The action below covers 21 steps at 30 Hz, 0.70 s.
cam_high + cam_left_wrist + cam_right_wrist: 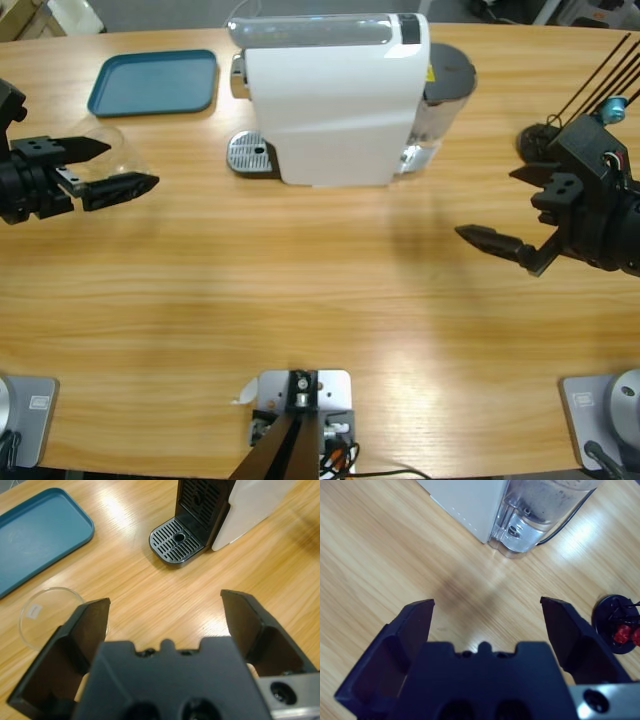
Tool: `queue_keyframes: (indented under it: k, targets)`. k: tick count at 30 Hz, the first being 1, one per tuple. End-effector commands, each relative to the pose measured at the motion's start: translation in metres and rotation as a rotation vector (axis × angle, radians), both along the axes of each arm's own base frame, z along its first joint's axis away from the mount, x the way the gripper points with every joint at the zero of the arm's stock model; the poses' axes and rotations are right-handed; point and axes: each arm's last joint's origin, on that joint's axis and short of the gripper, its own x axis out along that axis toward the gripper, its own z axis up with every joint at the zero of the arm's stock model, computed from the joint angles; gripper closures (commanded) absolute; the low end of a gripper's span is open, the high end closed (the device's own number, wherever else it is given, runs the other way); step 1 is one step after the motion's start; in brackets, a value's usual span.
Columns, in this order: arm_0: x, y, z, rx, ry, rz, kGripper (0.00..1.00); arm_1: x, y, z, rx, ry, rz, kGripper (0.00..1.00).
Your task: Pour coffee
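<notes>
Hovering both claws over the table (pixel 300 310), nothing held in either. Left claw (pixel 105 170) sits near the left edge, jaws spread wide apart; in the left wrist view (pixel 165 615) bare wood shows between them. Clear glass (pixel 115 150) stands right by that claw, close to the left edge; in the left wrist view (pixel 50 616) it lies just outside one jaw, not between the two. Cannot tell whether it touches the jaw. It looks clear through to the wood, with a small pale mark inside; I see no coffee in it and cannot make out coffee in any view.

Right claw (pixel 505 242) hangs near the right edge, jaws also wide apart, pointing toward the table's middle. Right wrist view (pixel 487 612) shows only bare wood between them.

White coffee machine (pixel 335 95) stands at the far edge, about mid-table. Its perforated drip tray (pixel 250 153) sticks out on the side toward the left edge, with nothing on it. Its clear water tank (pixel 440 110) is on the side toward the right edge, also in the right wrist view (pixel 535 515).

Blue tray (pixel 153 82) lies flat near the far left corner, between the machine and the left edge, apart from the glass. A round black base with red parts (pixel 618 630) sits near the right claw.
</notes>
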Motion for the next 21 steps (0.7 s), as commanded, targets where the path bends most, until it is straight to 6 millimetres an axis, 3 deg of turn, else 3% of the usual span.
queue_keyframes:
  k: [1,11,16,18,21]
  targets:
    - [-0.001,0.0,-0.012,0.031,0.034,-0.008,0.05,-0.002,0.0,-0.003,-0.022,0.005,0.015,0.073]
    - [-0.004,0.002,-0.009,0.023,0.016,-0.006,0.05,-0.004,-0.003,-0.002,-0.015,-0.001,0.014,0.073]
    - [-0.026,0.035,0.02,-0.019,-0.16,0.154,0.052,-0.004,-0.003,-0.001,-0.012,0.0,0.016,0.073]
    - [-0.026,0.035,0.034,-0.041,-0.178,0.146,0.059,-0.004,-0.002,-0.002,-0.013,0.001,0.016,0.073]
    - [-0.022,0.027,0.073,-0.146,-0.224,0.079,0.067,-0.004,-0.002,-0.002,-0.014,0.003,0.017,0.073]
